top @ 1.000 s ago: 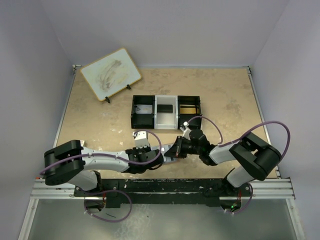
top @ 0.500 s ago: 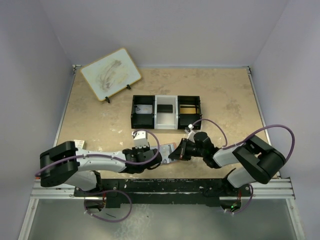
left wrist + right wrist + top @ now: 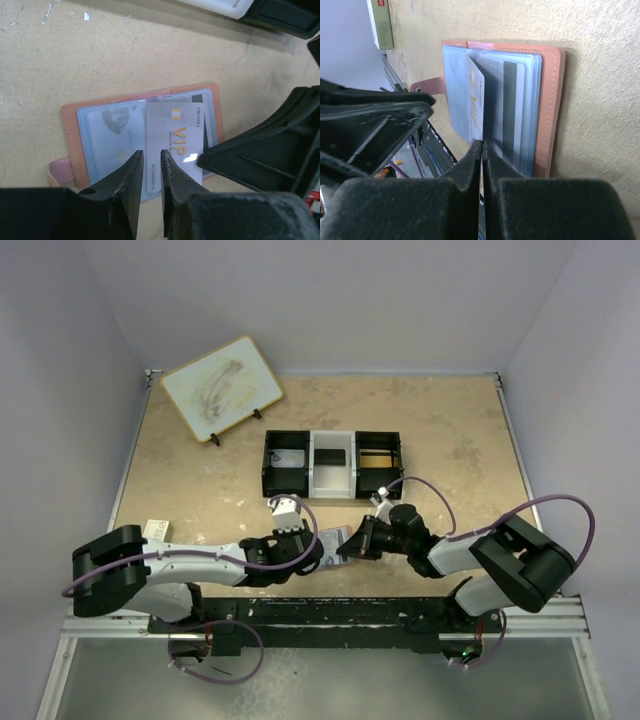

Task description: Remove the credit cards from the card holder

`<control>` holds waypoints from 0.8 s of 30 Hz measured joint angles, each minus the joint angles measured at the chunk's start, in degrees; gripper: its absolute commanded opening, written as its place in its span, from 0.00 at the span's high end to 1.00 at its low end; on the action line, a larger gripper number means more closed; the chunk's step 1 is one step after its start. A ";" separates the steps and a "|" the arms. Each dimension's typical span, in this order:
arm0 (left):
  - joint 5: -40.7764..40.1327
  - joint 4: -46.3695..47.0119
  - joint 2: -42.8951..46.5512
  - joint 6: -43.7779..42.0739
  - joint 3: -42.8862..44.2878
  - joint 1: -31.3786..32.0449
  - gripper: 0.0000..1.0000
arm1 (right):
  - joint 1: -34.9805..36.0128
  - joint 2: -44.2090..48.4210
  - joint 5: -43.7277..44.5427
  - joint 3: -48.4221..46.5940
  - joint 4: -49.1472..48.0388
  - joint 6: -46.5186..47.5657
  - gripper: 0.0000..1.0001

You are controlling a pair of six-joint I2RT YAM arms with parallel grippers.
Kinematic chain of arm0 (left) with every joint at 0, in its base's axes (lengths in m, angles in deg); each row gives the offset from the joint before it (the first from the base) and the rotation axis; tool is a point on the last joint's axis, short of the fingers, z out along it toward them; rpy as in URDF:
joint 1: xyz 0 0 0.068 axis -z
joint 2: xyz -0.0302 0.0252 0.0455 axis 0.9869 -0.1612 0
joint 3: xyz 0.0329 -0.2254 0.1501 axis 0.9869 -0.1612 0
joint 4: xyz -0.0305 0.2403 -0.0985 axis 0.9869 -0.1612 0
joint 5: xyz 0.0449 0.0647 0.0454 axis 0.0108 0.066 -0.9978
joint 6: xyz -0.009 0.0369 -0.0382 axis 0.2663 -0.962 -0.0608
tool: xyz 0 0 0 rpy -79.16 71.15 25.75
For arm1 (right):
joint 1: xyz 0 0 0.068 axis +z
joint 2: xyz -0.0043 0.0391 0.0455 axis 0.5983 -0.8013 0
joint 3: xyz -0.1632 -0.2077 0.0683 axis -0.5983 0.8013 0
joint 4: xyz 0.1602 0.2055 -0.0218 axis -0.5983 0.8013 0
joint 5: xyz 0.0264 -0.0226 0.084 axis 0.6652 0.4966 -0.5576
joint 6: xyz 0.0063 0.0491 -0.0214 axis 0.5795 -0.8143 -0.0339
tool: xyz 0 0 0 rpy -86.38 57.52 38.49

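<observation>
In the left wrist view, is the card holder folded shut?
No, the card holder lies spread open, with a VIP card lying across its inside.

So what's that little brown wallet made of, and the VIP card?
The card holder looks like leather or fake leather: matte reddish-brown, stitched edge. The VIP card looks like glossy plastic: light glints off it.

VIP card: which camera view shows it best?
The left wrist view: the card faces the camera over the open wallet, gold print readable. The right wrist view shows it nearly edge-on; the top view, only a small pale patch.
</observation>
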 measured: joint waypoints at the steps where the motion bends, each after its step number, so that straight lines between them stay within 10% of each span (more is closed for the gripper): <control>1: 0.07 1.36 -0.55 0.50 -0.68 0.00 0.83 | 0.00 0.52 0.17 0.28 -0.33 -0.02 0.97; 24: 0.55 10.01 -7.34 4.72 -3.96 0.33 0.94 | 0.00 -2.21 0.90 -0.35 -4.28 -0.04 0.80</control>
